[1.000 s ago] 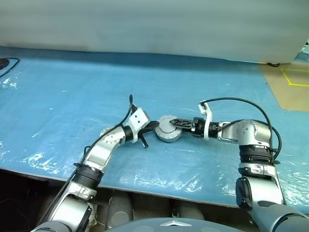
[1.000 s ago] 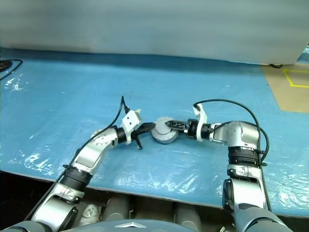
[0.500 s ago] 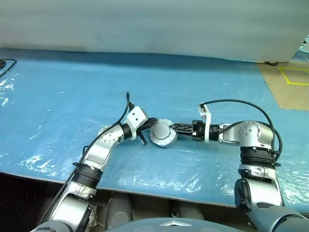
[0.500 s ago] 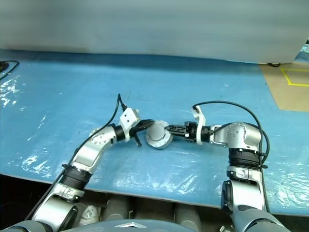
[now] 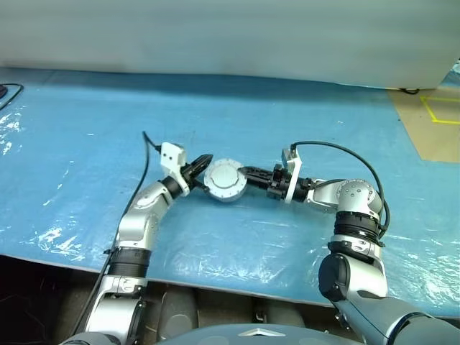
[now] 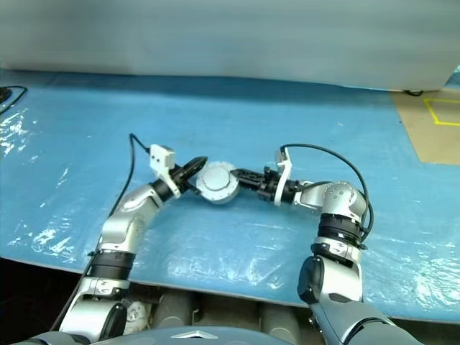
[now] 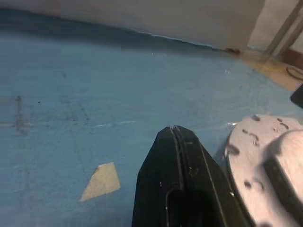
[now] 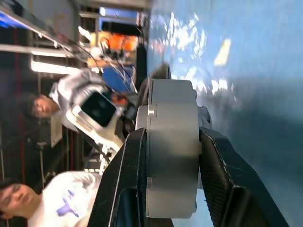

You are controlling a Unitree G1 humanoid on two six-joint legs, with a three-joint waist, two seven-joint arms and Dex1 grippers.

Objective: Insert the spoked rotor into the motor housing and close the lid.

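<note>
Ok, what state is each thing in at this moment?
lid: closed on the motor housing.
motor housing: clamped across its flat faces, apparently held clear of the blue table cover.
right hand: shut on the motor housing.
left hand: shut, empty, beside the housing's rim.

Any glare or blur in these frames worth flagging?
Left eye view: white glare patches on the blue plastic sheet near its front edge. Left wrist view: the left claw and the silver motor assembly are soft, too close to focus. Right wrist view: bright highlights on the sheet, dark background.
</note>
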